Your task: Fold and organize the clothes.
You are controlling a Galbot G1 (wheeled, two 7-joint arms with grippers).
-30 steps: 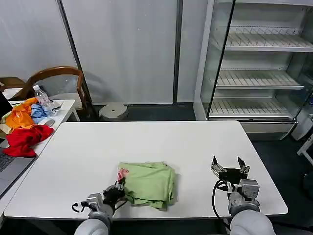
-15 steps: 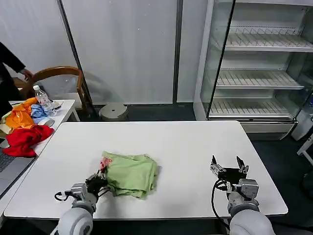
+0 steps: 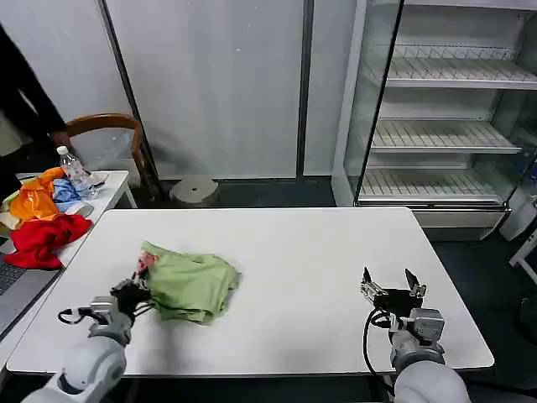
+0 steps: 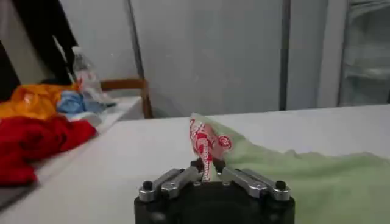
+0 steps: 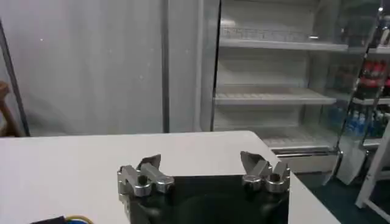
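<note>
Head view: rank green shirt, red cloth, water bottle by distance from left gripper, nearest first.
1. Green shirt: pinched in the left gripper, on the main table.
2. Red cloth: side table, beyond the gripper on the robot's left.
3. Water bottle: farther back on the side table.

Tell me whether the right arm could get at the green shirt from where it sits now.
Probably, though not readily: the table between them is bare, but the right gripper sits open well off from the green shirt, which the left gripper grips.

White table (image 3: 319,252), one thing sitting on it

A folded light green shirt (image 3: 189,285) is lying bunched toward the table's left side; nothing's stacked on it
</note>
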